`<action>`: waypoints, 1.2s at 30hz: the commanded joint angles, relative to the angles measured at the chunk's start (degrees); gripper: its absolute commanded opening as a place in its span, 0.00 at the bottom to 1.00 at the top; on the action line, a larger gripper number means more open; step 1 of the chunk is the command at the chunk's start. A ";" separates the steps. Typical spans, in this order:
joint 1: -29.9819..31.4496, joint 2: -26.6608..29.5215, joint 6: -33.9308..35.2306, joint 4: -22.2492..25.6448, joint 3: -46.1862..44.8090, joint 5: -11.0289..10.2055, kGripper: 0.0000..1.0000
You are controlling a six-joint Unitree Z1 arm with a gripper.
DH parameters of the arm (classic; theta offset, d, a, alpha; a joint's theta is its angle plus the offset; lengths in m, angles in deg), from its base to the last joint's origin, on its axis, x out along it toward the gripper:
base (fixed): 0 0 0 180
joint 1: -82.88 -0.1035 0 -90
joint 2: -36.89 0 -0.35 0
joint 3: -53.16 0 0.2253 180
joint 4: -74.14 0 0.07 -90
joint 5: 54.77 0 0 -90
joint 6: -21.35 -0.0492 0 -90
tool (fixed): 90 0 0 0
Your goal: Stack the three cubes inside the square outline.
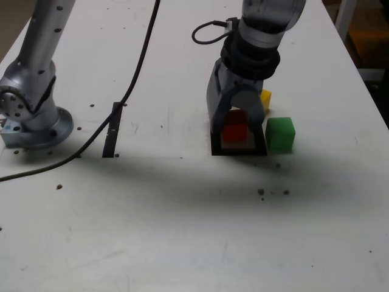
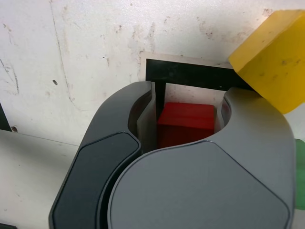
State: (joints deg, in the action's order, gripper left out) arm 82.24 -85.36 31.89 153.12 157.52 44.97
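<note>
The red cube [image 1: 234, 131] sits inside the square outline [image 1: 238, 151], and my gripper [image 1: 237, 139] reaches down over it with a jaw against each side. In the wrist view the red cube [image 2: 186, 123] fills the gap between the fingers of the gripper [image 2: 186, 129], over the white centre of the square outline [image 2: 190, 74]. The yellow cube [image 1: 265, 98] lies just behind the outline, partly hidden by the gripper, and shows large in the wrist view [image 2: 276, 57]. The green cube [image 1: 280, 134] stands beside the outline on the exterior view's right, and its edge shows in the wrist view [image 2: 300, 174].
A straight black tape strip [image 1: 112, 131] lies on the white table to the exterior view's left. The arm's base [image 1: 33, 118] stands at the far left, with a black cable [image 1: 137, 79] running across the table. Dark specks dot the surface.
</note>
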 commanded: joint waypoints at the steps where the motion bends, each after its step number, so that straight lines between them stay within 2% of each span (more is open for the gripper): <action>1: 0.09 -0.42 0.01 -0.07 0.20 0.02 0.22; 5: 0.24 -0.45 0.01 -0.06 -0.04 0.16 0.23; 8: 0.33 -0.45 0.01 0.20 -0.40 0.78 0.28; 20: 0.45 -0.40 0.01 4.37 -1.76 3.44 0.66; 25: 0.63 -0.13 0.01 4.22 -0.95 2.93 0.69; 36: 0.64 -0.02 0.04 3.18 0.59 0.86 0.69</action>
State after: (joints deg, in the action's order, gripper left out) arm 82.81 -85.83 31.89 156.27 158.08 46.06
